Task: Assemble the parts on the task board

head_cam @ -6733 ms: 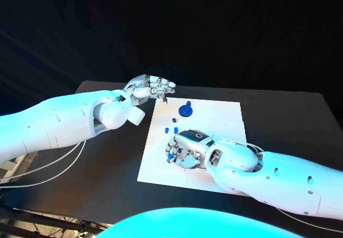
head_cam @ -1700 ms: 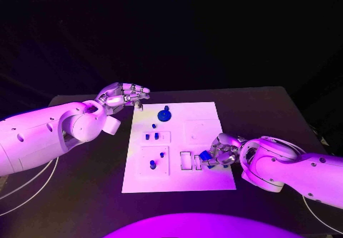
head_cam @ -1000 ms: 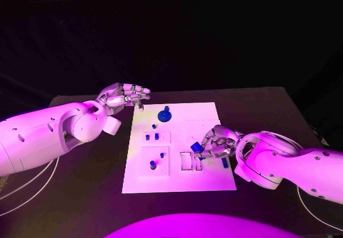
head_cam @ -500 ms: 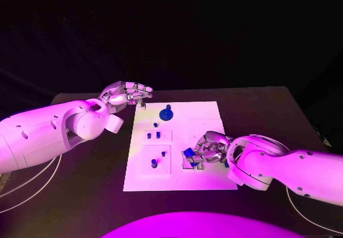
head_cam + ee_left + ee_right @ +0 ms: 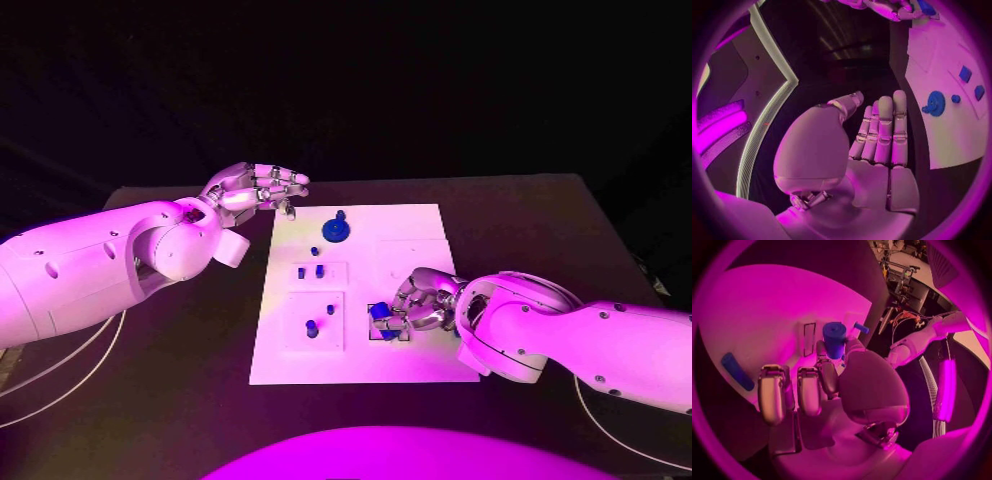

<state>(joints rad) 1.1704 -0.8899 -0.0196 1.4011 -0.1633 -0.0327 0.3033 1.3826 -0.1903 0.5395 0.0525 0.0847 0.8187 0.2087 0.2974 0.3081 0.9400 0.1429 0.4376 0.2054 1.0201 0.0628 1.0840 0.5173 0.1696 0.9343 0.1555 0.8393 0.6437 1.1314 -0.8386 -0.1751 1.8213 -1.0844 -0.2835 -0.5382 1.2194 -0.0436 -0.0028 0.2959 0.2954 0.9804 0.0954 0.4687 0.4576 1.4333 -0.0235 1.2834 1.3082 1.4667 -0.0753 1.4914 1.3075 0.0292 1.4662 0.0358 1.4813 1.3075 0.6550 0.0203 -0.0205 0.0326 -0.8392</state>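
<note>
One blue part [image 5: 381, 312] is pinched in the fingers [image 5: 408, 303] of the right hand [image 5: 421, 305], held low over the slotted recesses near the middle of the task board [image 5: 433, 225], and this is the ticklish bit. From the head view the piece looks close to the narrow slots, but whether it is square to an opening or already touching the board I cannot tell. If it comes down tilted, it could jam on a slot's edge or skid across the white plate; if the pinch loosens too soon, it may topple onto the board beside the slot. Another risk: the hand could nudge the blue piece [image 5: 736, 371] lying just beside it. Over at the far-left corner, the left hand [image 5: 260, 187] hangs above the desk [image 5: 548, 220] with its fingers [image 5: 882, 130] pressed together and lying straight, holding nothing, near the blue gear [image 5: 336, 230], so it is no help steadying the board if the plate shifts. Now the right wrist view gives what the head camera cannot: the part [image 5: 834, 338] reads as a stubby cylinder, gripped at the fingertips, with a dark slot [image 5: 809, 339] just beside it. The left wrist view, meanwhile, shows the gear [image 5: 936, 103] and two small blue blocks [image 5: 965, 74] seated on the board.
</note>
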